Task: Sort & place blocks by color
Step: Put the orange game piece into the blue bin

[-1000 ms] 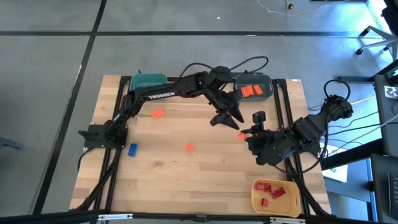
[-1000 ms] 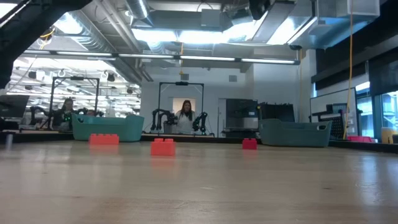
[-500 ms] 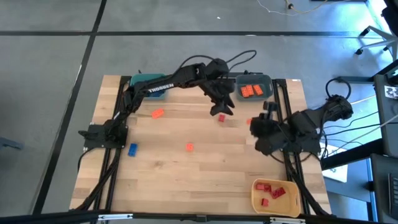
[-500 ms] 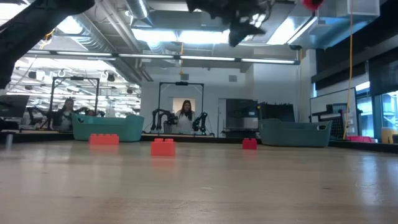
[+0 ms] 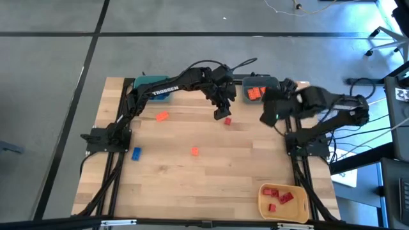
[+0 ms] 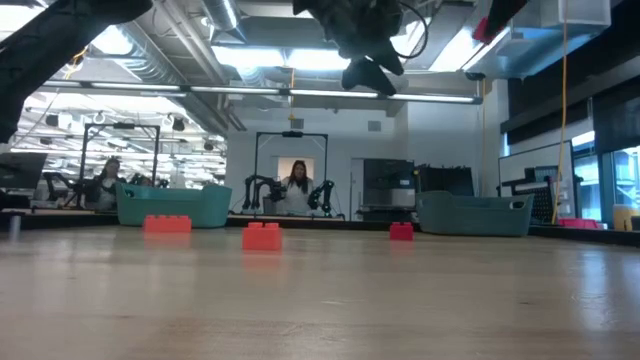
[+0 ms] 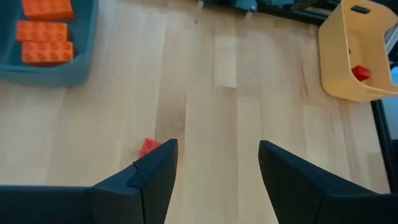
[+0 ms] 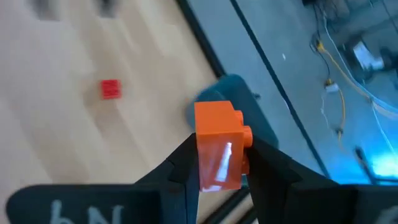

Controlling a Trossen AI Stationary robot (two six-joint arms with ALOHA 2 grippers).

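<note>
My right gripper [image 5: 267, 115] hangs by the grey-blue bin [image 5: 259, 89], shut on an orange block [image 8: 217, 149], also seen high up in the low view [image 6: 487, 26]. My left gripper [image 7: 217, 165] stands open above the table, tipped downward, over the far middle [image 5: 222, 114]. A red block [image 7: 149, 147] lies flat on the wood just beside one of its fingers [image 5: 227, 121]. Two more orange blocks [image 5: 162, 117] [image 5: 194, 151] and a blue block [image 5: 136, 153] lie flat on the table. My right gripper pinches the orange block between its two fingers, on two opposite sides [image 8: 200, 158]. The block's studded end [image 8: 241, 138] sticks out past the fingertips. The block is lifted well clear of the table.
The grey-blue bin [image 7: 43, 59] holds several orange blocks. A teal bin [image 5: 153, 83] stands at the far left. A yellow bin [image 5: 283, 198] with red blocks stands at the near right corner. Bare wood lies between the loose blocks.
My right gripper has swung toward the table's far edge and the grey-blue bin, rolling as it went, and still carries the orange block. My left gripper has tipped downward and shifted a little toward the far left, uncovering the red block beside it.
</note>
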